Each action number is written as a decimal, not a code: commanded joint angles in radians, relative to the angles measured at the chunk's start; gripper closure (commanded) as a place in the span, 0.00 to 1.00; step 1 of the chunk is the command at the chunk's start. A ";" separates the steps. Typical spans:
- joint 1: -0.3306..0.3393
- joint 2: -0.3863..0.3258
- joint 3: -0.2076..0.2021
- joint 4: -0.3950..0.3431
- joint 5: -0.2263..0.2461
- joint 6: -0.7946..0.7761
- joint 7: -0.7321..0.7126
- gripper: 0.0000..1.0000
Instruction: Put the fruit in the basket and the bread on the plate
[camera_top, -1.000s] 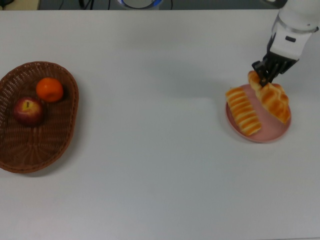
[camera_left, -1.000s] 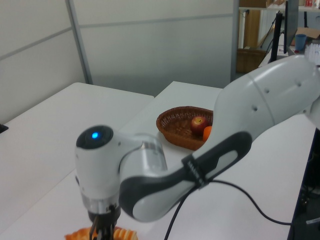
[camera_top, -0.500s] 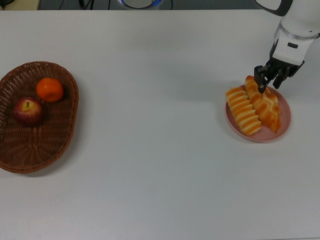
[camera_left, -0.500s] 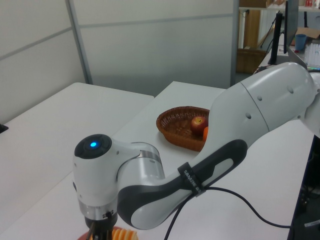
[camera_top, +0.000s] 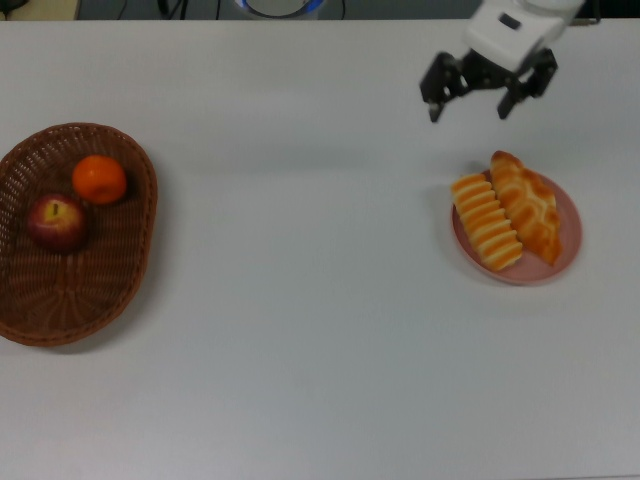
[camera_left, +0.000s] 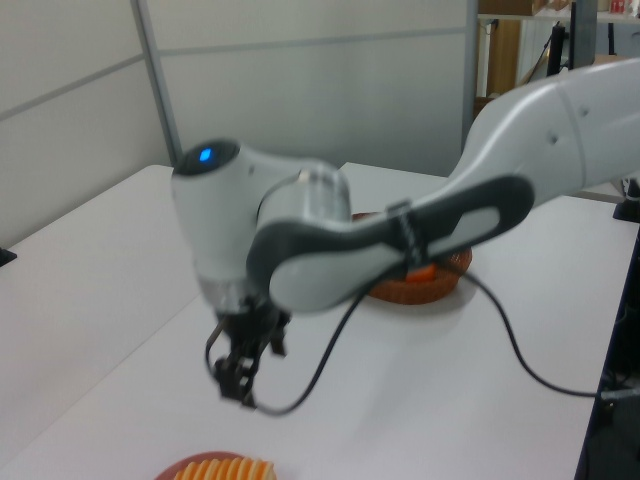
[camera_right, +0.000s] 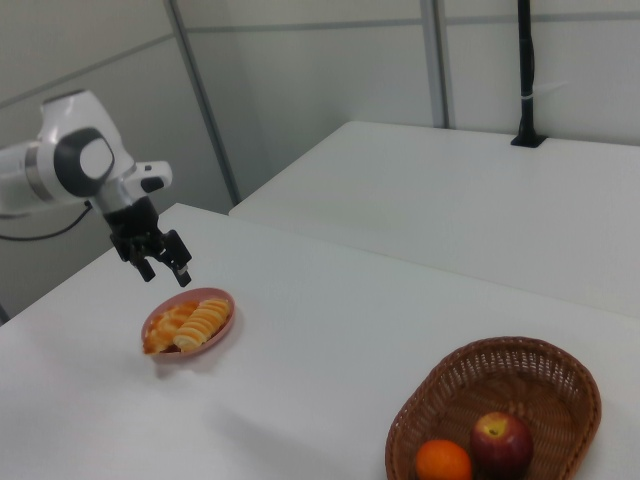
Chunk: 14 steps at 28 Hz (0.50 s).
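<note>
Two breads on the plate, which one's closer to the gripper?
The braided golden-brown loaf. Its pointed end sits nearest the gripper in the top view; the striped ridged roll lies on the loaf's far side, toward the top view's left.

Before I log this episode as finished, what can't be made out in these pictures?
- Left view: the arm hides most of the basket; the apple can't be seen.
- Left view: the bottom edge cuts off the plate and the striped roll; the braided loaf is out of frame.
</note>
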 joint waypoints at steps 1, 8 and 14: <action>-0.065 -0.102 -0.007 -0.024 0.058 -0.117 0.000 0.00; -0.191 -0.238 -0.008 -0.030 0.115 -0.267 -0.040 0.00; -0.303 -0.291 -0.016 -0.032 0.114 -0.395 -0.041 0.00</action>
